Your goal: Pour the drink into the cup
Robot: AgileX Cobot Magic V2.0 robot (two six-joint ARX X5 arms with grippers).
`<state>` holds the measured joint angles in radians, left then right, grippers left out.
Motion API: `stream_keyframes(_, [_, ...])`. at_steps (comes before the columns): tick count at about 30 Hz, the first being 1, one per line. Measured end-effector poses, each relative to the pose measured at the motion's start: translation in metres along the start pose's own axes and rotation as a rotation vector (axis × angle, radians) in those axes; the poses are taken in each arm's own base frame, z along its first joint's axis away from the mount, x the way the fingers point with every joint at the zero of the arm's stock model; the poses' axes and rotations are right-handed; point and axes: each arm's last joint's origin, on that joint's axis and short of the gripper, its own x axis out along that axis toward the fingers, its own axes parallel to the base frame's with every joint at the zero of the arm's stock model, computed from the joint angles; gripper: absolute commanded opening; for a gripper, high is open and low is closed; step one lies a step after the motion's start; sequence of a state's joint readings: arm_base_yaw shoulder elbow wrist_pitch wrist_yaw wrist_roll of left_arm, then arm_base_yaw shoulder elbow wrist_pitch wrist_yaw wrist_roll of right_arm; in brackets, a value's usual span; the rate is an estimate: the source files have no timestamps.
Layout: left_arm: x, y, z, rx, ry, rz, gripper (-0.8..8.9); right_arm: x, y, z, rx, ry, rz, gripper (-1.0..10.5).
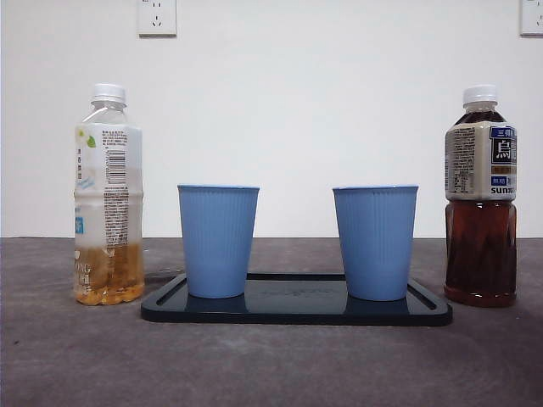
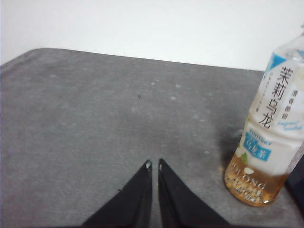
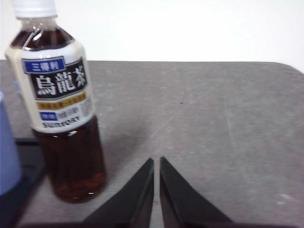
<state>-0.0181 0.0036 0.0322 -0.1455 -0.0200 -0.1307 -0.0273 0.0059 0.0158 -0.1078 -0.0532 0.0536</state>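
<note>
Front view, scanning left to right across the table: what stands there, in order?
Pale tea bottle → left blue cup → right blue cup → dark oolong bottle. Both cups stand on the black tray; the bottles stand off it, caps on.

Bright even light, soft shadows, wrist views slightly blurred

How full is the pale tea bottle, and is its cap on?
Mostly empty and capped. The pale tea bottle stands upright on the table with amber liquid only in its bottom part, and its white cap is on.
</note>
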Motion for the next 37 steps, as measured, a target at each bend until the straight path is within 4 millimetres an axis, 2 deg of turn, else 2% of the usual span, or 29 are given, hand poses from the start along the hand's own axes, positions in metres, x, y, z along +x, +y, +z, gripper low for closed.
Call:
stream_keyframes(7, [-0.001, -0.003, 0.002, -0.111, 0.010, -0.065, 0.15, -0.001, 0.005, 0.001, 0.183, 0.018, 0.172, 0.1])
stream_keyframes(11, [-0.009, -0.008, 0.025, -0.164, -0.046, -0.102, 0.15, -0.005, 0.007, 0.017, 0.277, -0.011, 0.191, 0.1])
stream_keyframes(17, [-0.033, -0.015, 0.077, -0.241, -0.131, -0.148, 0.16, -0.033, 0.013, 0.079, 0.334, -0.135, 0.245, 0.1])
stream_keyframes(26, [-0.067, -0.025, 0.162, -0.251, -0.170, -0.203, 0.15, -0.071, 0.022, 0.156, 0.333, -0.060, 0.356, 0.1])
stream_keyframes(30, [-0.070, -0.032, 0.195, -0.239, -0.111, -0.271, 0.15, -0.076, 0.026, 0.182, 0.307, 0.020, 0.423, 0.1])
stream_keyframes(37, [-0.060, -0.045, 0.220, -0.215, 0.128, -0.450, 0.15, -0.077, 0.033, 0.213, 0.236, 0.089, 0.555, 0.1])
